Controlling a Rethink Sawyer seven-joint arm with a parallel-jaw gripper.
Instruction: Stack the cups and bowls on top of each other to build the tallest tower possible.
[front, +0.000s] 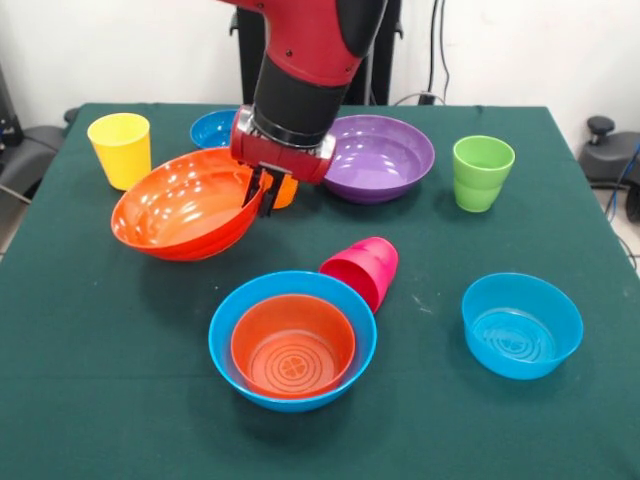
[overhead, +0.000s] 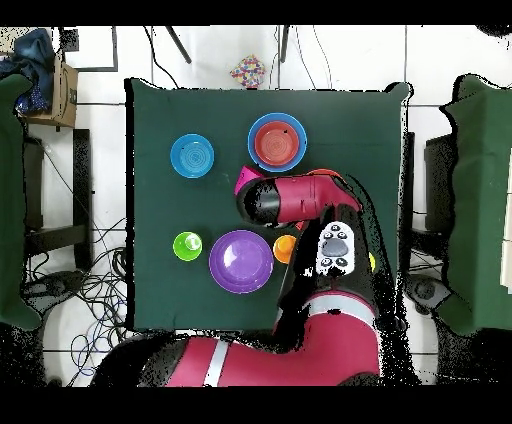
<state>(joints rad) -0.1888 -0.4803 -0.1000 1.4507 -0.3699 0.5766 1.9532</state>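
Front view: the claw (front: 266, 192) pinches the right rim of the large orange bowl (front: 185, 205), tilted and lifted off the bench (front: 90, 350); keep it level (judgement) toward the near light-blue bowl (front: 292, 340). Overhead view: the arm hides the claw; the stack (overhead: 277, 142) sits far.

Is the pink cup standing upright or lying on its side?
On its side. The pink cup lies on the table against the rim of the blue bowl, its mouth facing the camera.
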